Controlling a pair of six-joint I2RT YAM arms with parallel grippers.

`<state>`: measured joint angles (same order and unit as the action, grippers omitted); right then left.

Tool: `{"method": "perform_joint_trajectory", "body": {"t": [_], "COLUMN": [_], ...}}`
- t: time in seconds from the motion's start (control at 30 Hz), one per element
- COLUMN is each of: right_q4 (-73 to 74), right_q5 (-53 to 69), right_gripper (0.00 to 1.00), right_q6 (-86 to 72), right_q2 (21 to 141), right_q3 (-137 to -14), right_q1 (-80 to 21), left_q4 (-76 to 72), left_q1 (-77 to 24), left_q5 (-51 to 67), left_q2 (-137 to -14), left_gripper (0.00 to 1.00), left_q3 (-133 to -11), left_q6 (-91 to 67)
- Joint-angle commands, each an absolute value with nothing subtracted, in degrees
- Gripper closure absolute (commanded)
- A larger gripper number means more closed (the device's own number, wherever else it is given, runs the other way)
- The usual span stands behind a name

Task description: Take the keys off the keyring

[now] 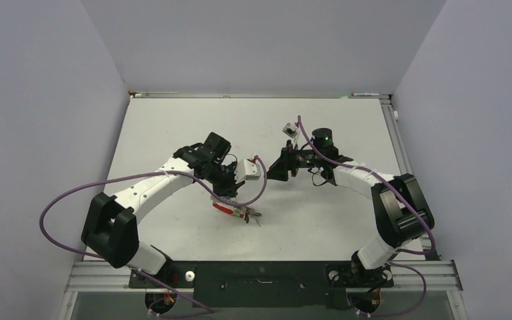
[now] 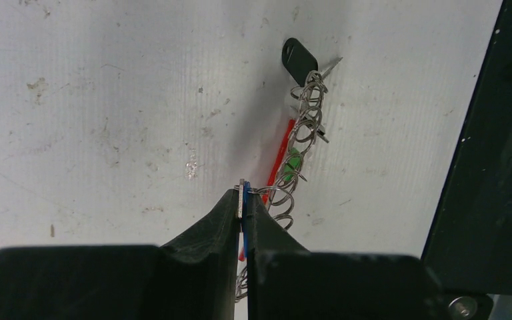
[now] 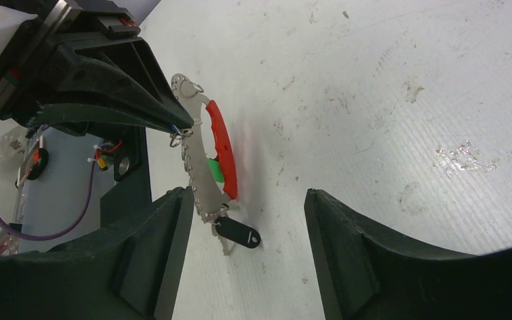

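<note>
- My left tool (image 2: 243, 199) is pinched tight on a thin blue-headed key (image 2: 246, 201). Only its blue and silver edge shows at the fingertips.
- The curved keyring (image 3: 221, 143), part bright red arc and part grey metal, trails from that key. It runs straight out beyond the left tool's tip, over the scuffed white bench (image 2: 107, 100). I cannot tell whether its far end rests on the bench.
- Along it, going away from the tip, I see a row of small silvery wire rings (image 2: 307, 107). A green-headed key (image 3: 215, 170) is tucked against the red arc, and a black oval tag (image 3: 239, 235) sits at the far end.
- My right tool (image 3: 247, 200) stands wide with nothing between its jaws, facing the left tool and apart from it. The keyring lies ahead of its gap, nearer one finger than the other.
- Progress: I see none of the keys lying loose on the bench, and everything visible is still strung on the ring. I judge that no key is off yet, and this looks like the set-up for the first one.
- Left to do, as I read it: bring the right tool onto the ring to brace it, work the blue-headed key free, then repeat for the rest.
</note>
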<state>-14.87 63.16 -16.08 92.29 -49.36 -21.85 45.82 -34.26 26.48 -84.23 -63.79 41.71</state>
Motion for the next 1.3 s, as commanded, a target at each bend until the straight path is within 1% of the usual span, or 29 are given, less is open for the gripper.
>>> {"method": "perform_joint_trajectory", "body": {"t": [0.0,0.13,0.23,0.37,0.53,0.67,0.77,0.87,0.93,1.03,1.27], "right_q4": [-17.7,-20.4,-22.0,-22.3,-21.9,-21.5,-25.1,-29.0,-29.9,-31.6,-40.3], "right_q5": [63.0,63.6,64.4,65.0,64.9,64.8,65.0,65.3,65.4,66.1,67.1], "right_gripper": [0.4,0.45,0.49,0.51,0.54,0.55,0.56,0.58,0.61,0.63,0.66], "right_q6": [-14.2,-15.7,-17.1,-17.3,-17.0,-15.6,-14.5,-10.6,-6.7,-3.2,-4.1], "right_q2": [90.6,89.7,89.6,89.5,89.6,90.0,90.5,91.2,91.9,93.0,93.0], "right_q3": [-49.2,-48.2,-48.0,-48.2,-49.3,-49.9,-48.8,-46.8,-46.4,-46.1,-43.8], "right_q1": [-22.1,-22.2,-22.6,-23.1,-23.3,-24.3,-25.5,-26.8,-27.7,-28.8,-30.6], "left_q4": [41.5,41.0,40.4,41.6,41.7,40.1,37.8,36.1,36.0,36.5,36.4], "left_q1": [-34.4,-34.5,-34.5,-34.4,-33.8,-33.5,-33.5,-33.4,-33.4,-33.0,-32.0], "left_q5": [29.9,29.3,26.4,24.3,22.9,26.1,28.7,30.7,31.9,34.6,38.2], "left_q2": [-85.5,-85.0,-84.3,-84.2,-84.3,-83.1,-80.9,-79.2,-78.7,-78.1,-77.4], "left_gripper": [1.0,1.0,1.0,1.0,1.0,1.0,1.0,1.0,1.0,1.0,1.0], "left_q3": [-68.7,-70.0,-70.4,-71.0,-71.2,-70.2,-67.8,-65.8,-65.1,-64.4,-63.1], "left_q6": [32.5,32.0,30.4,27.3,19.6,15.1,14.9,17.2,18.6,21.1,25.8]}}
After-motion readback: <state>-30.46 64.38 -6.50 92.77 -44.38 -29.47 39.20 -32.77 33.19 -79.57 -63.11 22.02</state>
